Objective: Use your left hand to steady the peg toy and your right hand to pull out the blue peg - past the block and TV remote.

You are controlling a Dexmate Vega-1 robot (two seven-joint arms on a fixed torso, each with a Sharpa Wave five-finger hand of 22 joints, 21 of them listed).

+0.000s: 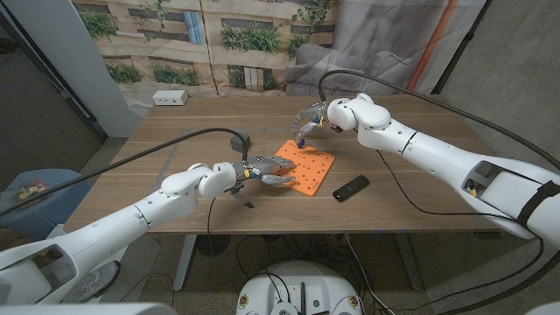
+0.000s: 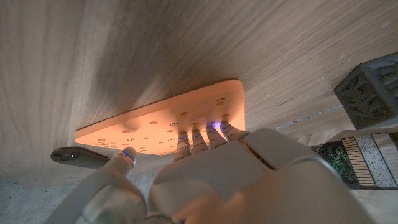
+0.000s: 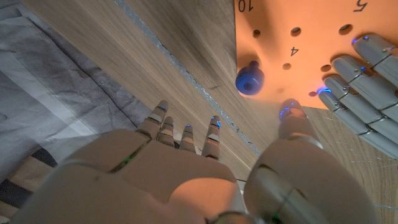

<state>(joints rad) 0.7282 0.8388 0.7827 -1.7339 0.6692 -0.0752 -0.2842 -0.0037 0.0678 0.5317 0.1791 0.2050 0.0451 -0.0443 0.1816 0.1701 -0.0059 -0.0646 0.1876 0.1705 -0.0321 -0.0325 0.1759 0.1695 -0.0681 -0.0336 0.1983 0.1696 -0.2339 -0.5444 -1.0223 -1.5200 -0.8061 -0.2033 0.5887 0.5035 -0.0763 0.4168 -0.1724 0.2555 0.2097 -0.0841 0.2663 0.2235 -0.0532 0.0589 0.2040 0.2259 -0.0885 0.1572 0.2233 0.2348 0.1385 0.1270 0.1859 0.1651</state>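
Observation:
The orange peg toy (image 1: 308,166) lies flat at the table's middle, and one blue peg (image 1: 300,140) stands in its far corner. My left hand (image 1: 261,171) reaches in from the near left, fingertips (image 2: 205,134) pressing on the board's (image 2: 165,121) edge with the thumb held apart. My right hand (image 1: 317,115) hovers just beyond that far corner, fingers spread and nothing in them. In the right wrist view the blue peg (image 3: 249,78) sits in the board (image 3: 298,37) a short way past my right hand's (image 3: 186,168) fingertips, untouched.
A black TV remote (image 1: 351,187) lies just right of the board near the front edge. A dark grey block (image 1: 238,140) stands left of the board, behind my left hand. A white power strip (image 1: 171,98) sits at the far left corner.

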